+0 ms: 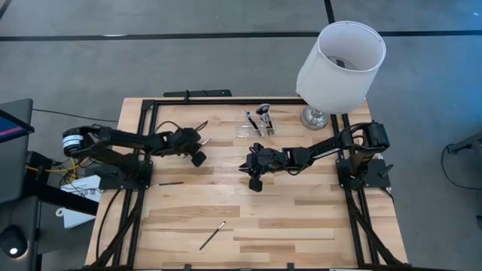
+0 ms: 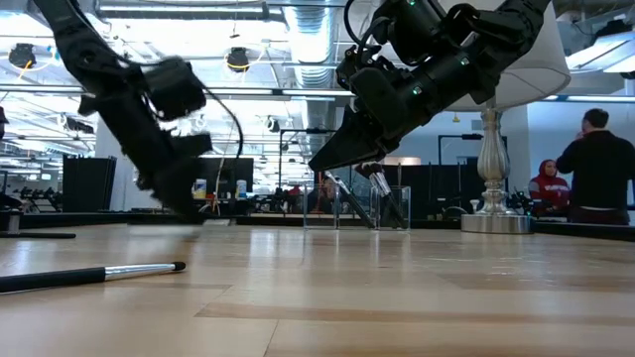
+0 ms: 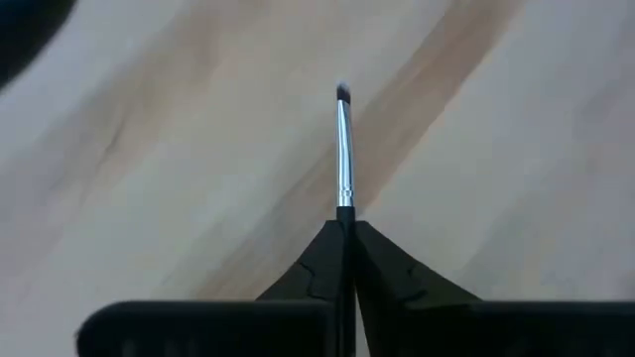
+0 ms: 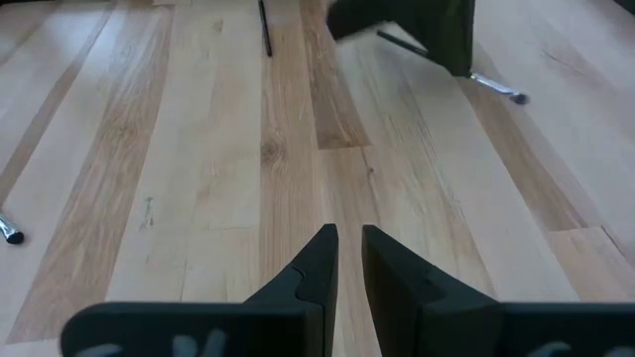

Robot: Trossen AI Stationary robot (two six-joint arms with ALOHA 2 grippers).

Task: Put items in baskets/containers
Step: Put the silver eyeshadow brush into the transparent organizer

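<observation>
From above, we see the left gripper (image 1: 200,139) over the wooden table (image 1: 301,226), clamped on a slim makeup brush (image 1: 202,141) whose tip pokes out just past the fingertips. The right gripper (image 1: 253,172) hangs near the table's middle, holding nothing. Just beyond it stands the clear organizer (image 1: 254,126) with several brushes (image 1: 263,117) upright in it, and past that a white lampshade (image 1: 343,64) on a silver base. A black-handled brush (image 1: 212,235) lies well behind both grippers, toward the near edge; a thin black brush (image 1: 170,183) lies beside the left arm's base.

At table height, we find the organizer (image 2: 357,208) behind the right gripper (image 2: 327,159), dark brushes leaning inside. A loose brush (image 2: 89,276) lies flat in the foreground. People (image 2: 593,169) stand in the room beyond. We can read no writing or labels.

Through the left wrist, the fingers (image 3: 327,263) are pressed together on a silver-ferruled brush (image 3: 343,149) pointing straight ahead of them.

Through the right wrist, the fingers (image 4: 313,263) stand slightly apart over bare wood, with a brush (image 4: 496,87) held far ahead in the other gripper.
</observation>
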